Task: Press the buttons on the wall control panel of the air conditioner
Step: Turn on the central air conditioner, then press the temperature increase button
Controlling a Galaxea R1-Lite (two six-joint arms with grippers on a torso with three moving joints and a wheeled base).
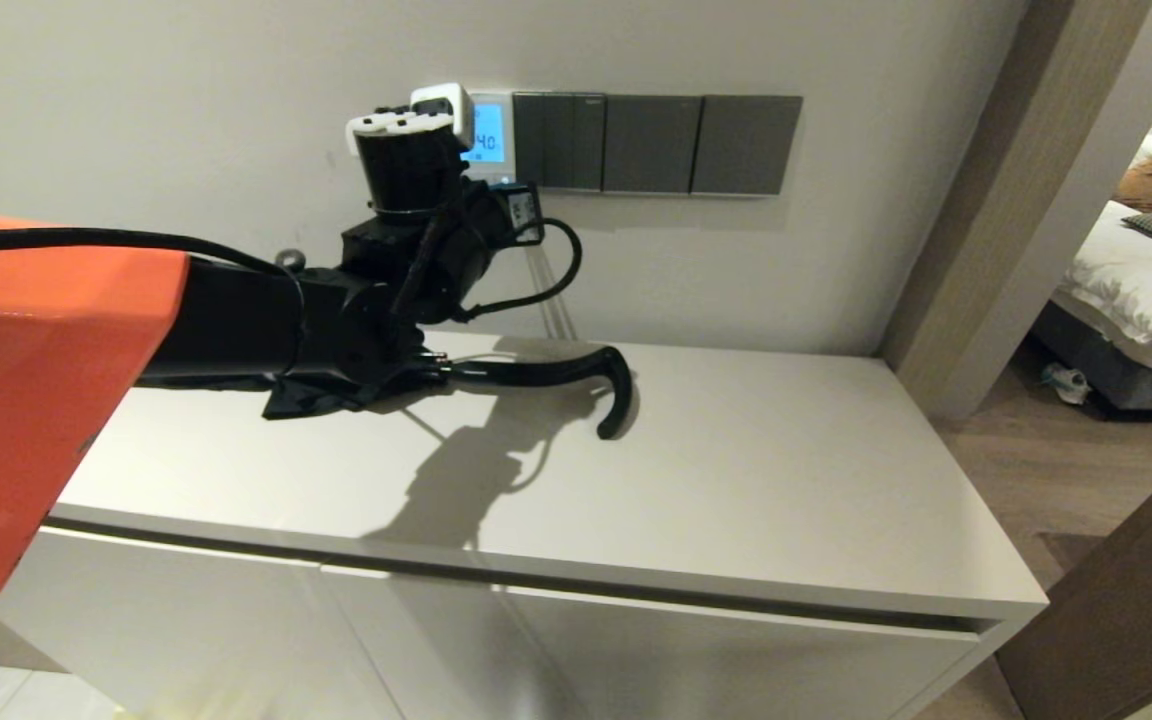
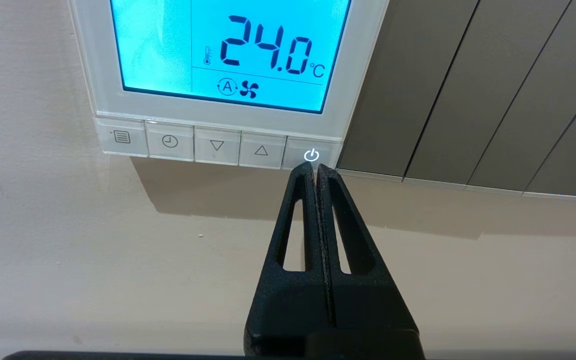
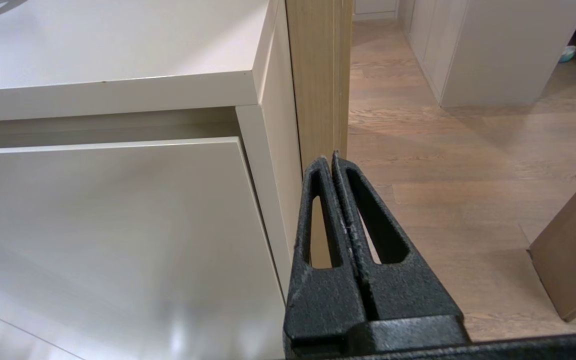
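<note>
The left end effector (image 2: 316, 167), pinched closed and empty, sits at the power button's (image 2: 312, 155) six o'clock edge; nudge upward, press squarely.

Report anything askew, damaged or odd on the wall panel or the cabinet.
Nothing stands out. The white square thermostat panel sits straight, lit at 24.0 °C; the shut left gripper meets its power button. The white cabinet top looks unmarked.

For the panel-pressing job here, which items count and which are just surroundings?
Job:
- control panel, screen lit at 24.0
- buttons
- left claw, shut, tips at the power button

Surroundings:
- grey switch plates
- white cabinet
- bed
- right claw, parked beside the cabinet
</note>
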